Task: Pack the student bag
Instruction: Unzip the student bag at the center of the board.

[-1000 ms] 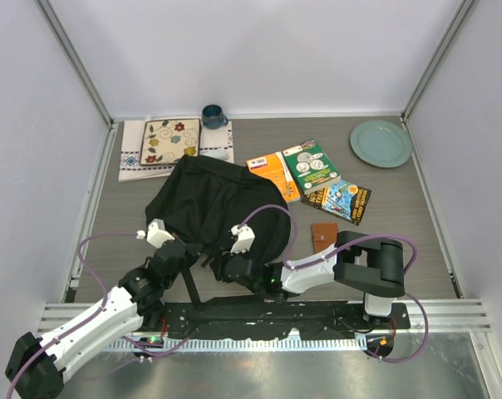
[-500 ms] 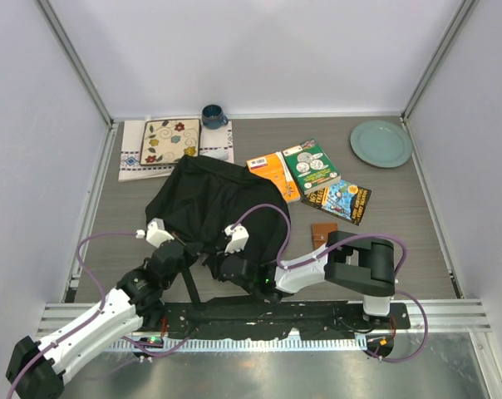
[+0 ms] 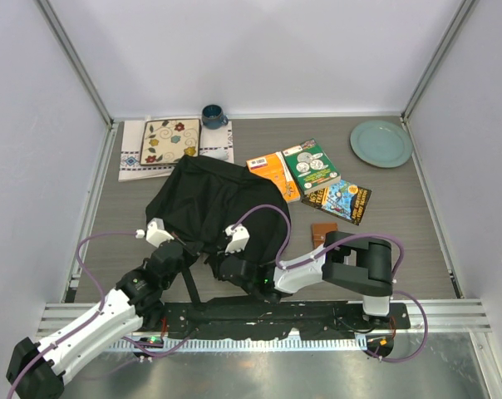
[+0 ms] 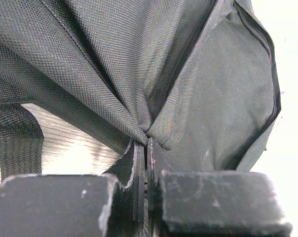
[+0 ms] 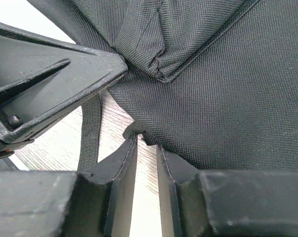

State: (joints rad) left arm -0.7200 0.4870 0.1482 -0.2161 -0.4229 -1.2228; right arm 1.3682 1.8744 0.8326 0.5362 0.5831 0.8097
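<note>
The student bag (image 3: 218, 208) lies slumped left of centre on the bench (image 3: 434, 249), its near edge at both arms. The left hand (image 4: 145, 142) is clamped on a fold of its fabric. The right hand (image 5: 146, 143) has its jaws a slit apart at the bag's hem; I cannot tell whether it grips. Books (image 3: 311, 166) and a brown wallet (image 3: 323, 233) crowd the bag's right side, and a floral mat (image 3: 169, 141) lies at its far edge.
</note>
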